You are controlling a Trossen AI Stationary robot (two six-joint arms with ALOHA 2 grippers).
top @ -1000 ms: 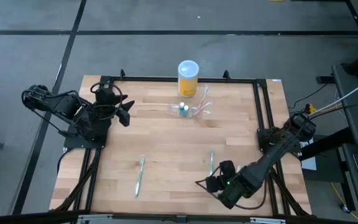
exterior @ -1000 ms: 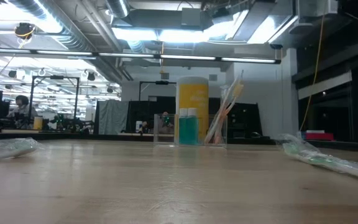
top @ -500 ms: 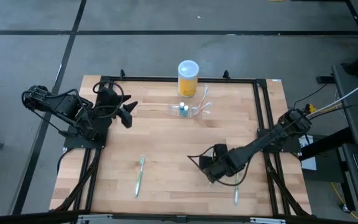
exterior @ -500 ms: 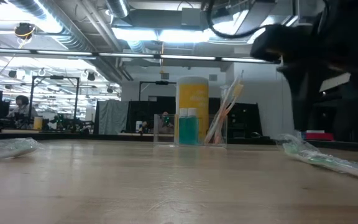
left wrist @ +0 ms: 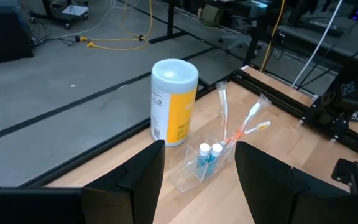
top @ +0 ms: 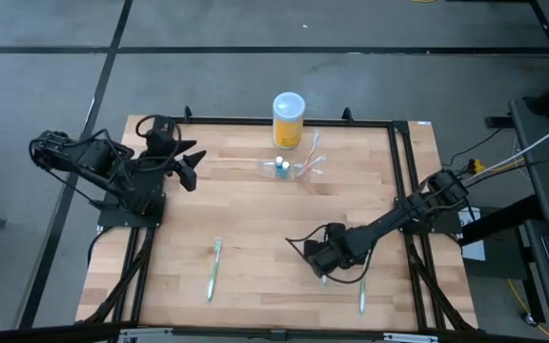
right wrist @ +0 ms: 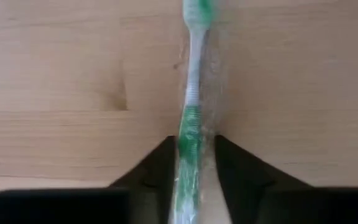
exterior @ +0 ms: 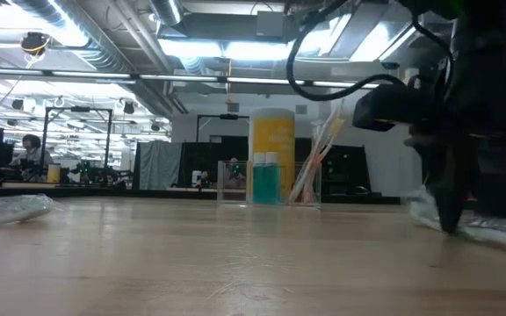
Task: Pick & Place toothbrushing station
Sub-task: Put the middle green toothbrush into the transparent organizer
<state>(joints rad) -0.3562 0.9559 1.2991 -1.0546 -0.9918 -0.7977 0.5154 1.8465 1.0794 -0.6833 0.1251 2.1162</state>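
The toothbrushing station (top: pixel 292 170), a clear holder with two white-capped blue bottles and leaning brushes, stands at the table's far middle, just in front of a yellow white-lidded container (top: pixel 288 118). My left gripper (top: pixel 191 167) hovers open at the far left, pointing at the station (left wrist: pixel 205 167). My right gripper (top: pixel 320 259) is down at the near right of the table, over a green-and-white toothbrush in a clear wrapper (right wrist: pixel 192 87). That brush lies flat on the wood and runs on between the fingers. My right gripper has one finger on either side of the wrapped toothbrush's handle, at its green section (right wrist: pixel 189 127). The fingers (right wrist: pixel 161 163) stand against the wrapper. They come from above, pointing down, and lie across the brush. The brush lies on the table.
A second wrapped toothbrush (top: pixel 213 270) lies at the near left, and a third (top: pixel 360 297) near the front edge, right of my right gripper. A black frame rail (top: pixel 274 121) runs round the table. Bare wood lies between the station and the brushes.
My right gripper has swung from the near right edge toward the table's middle and come down over the toothbrush there. This has uncovered the brush near the front edge. My left gripper has stayed nearly still.
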